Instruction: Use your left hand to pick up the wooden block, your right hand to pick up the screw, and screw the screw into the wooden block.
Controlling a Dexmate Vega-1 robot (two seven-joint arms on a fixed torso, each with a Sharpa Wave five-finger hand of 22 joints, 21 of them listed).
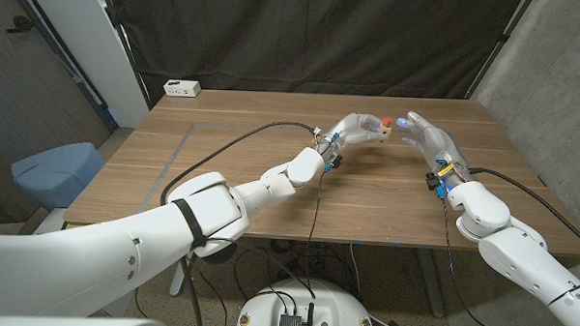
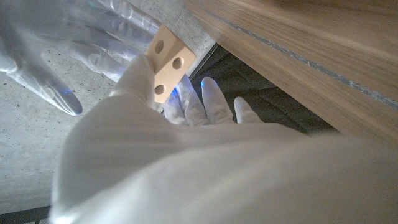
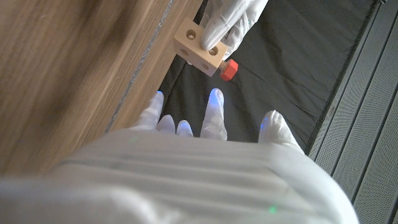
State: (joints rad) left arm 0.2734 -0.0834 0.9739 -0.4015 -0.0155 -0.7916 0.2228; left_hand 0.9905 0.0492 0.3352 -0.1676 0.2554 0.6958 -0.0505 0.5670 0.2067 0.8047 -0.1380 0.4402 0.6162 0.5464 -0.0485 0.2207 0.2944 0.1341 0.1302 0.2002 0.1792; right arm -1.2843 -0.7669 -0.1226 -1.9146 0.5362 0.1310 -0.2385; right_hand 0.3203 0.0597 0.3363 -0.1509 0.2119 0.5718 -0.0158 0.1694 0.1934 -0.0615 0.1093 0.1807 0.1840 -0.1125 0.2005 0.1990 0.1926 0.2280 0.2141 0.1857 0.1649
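- We see the wooden table lying below both raised hands, so the work happens in the air above it.
- Our left hand clamps the wooden block, presenting it toward the right side.
- Our right hand hovers just beside it, fingers spread, holding nothing.
- The red screw already sits in the block, we judge.

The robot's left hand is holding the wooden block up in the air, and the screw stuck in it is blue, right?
Not quite. The left hand does hold the wooden block up, but the screw in it is red, not blue. The right wrist view shows that.
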